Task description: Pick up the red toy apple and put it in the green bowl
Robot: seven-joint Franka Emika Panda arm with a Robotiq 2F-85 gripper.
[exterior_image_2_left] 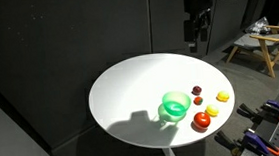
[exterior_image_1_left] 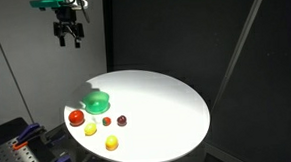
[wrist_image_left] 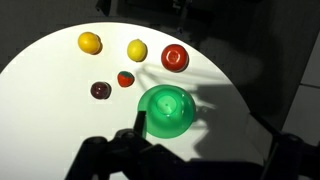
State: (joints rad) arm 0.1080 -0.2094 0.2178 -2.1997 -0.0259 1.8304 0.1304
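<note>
The red toy apple lies on the round white table near its edge, just beside the green bowl. Both also show in an exterior view, apple and bowl, and in the wrist view, apple and bowl. The bowl is empty. My gripper hangs high above the table, open and empty, far from the apple. It also shows in an exterior view, and its dark fingers frame the bottom of the wrist view.
Two yellow round fruits and two small dark red pieces lie near the apple. Black panels surround the table. A wooden armchair and clamps stand beyond the table edge.
</note>
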